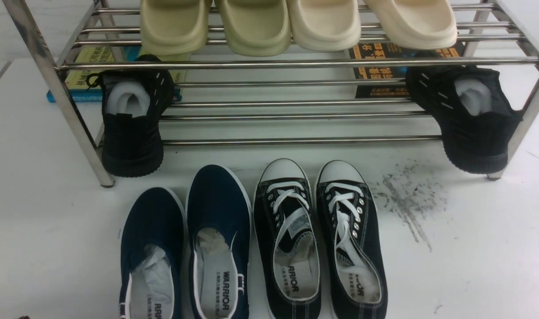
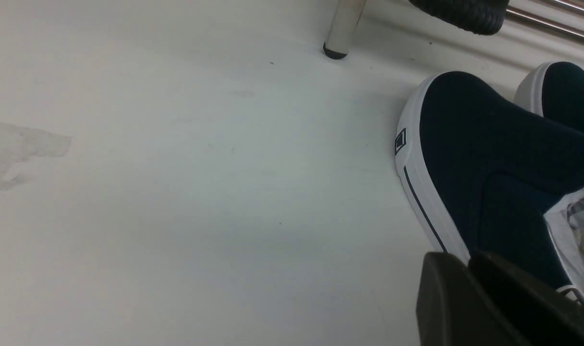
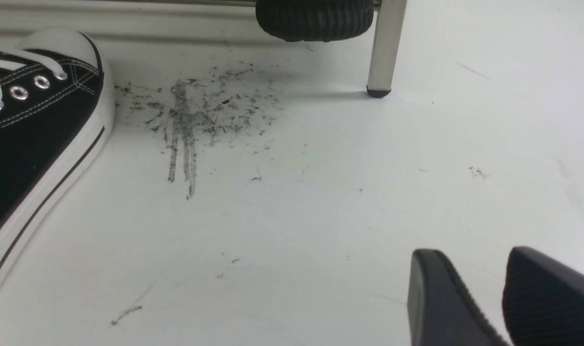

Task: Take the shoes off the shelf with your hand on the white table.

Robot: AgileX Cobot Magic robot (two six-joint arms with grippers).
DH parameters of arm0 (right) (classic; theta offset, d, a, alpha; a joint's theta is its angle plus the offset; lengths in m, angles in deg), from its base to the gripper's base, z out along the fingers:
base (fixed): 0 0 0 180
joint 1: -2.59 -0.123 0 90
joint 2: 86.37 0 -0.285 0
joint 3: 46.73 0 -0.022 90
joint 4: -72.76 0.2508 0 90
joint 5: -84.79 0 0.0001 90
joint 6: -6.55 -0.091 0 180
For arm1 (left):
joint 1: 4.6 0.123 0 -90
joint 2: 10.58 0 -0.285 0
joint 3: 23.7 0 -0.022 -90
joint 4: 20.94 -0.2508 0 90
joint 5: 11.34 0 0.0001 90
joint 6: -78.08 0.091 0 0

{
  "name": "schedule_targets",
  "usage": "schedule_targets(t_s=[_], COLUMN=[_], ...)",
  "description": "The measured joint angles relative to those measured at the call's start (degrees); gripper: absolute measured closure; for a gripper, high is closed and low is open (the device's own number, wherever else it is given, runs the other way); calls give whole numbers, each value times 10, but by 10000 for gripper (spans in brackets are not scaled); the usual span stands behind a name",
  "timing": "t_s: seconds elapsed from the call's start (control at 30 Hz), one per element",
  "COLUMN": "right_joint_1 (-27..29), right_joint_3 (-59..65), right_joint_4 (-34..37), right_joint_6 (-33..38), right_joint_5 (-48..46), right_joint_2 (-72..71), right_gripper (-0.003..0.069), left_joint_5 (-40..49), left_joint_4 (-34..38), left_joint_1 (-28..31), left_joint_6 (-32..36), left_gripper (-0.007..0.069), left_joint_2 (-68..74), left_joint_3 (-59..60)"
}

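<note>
On the white tabletop (image 1: 482, 248), in front of the shelf (image 1: 296, 64), you have the navy shoes (image 1: 187, 248) lying side by side, toes toward the shelf, off the rods and flat on the surface. Just beside them, toward your right, sits a pair of black lace-up sneakers (image 1: 318, 239), almost touching the right navy shoe. A patch of dark grey scuff marks (image 1: 407, 199) lies near the sneakers, between them and the shelf's right leg (image 1: 524, 119).

Shelf contents: cream slippers (image 1: 296, 24) on the upper tier; two black knit shoes (image 1: 132, 119), one at each end of the lower tier, heels hanging over the front rod. Books (image 1: 85, 73) lie behind the rods.

Open room: bare tabletop to the left of the navy shoes and a wide bare stretch to the right of the scuffs.

Left hand (image 2: 469, 269): raised above the table, short of the left navy shoe; fingers nearly together, nothing seen between them. Right hand (image 3: 503, 293): raised over bare tabletop, fingers slightly spread, holding nothing.
</note>
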Motion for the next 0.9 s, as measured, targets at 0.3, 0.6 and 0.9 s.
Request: schedule_targets(t_s=[0.3, 0.6, 0.9], right_joint_1=[0, 0, 0], right_joint_3=[0, 0, 0], right_joint_4=[0, 0, 0], right_joint_6=[0, 0, 0], right_joint_5=[0, 0, 0], right_joint_2=[0, 0, 0], right_gripper=[421, 421, 421], left_joint_5=[-1, -1, -1], left_joint_4=[0, 0, 0], left_joint_1=[0, 0, 0], left_joint_6=[0, 0, 0], left_gripper=[535, 529, 518], left_joint_2=[0, 0, 0], left_joint_3=[0, 0, 0])
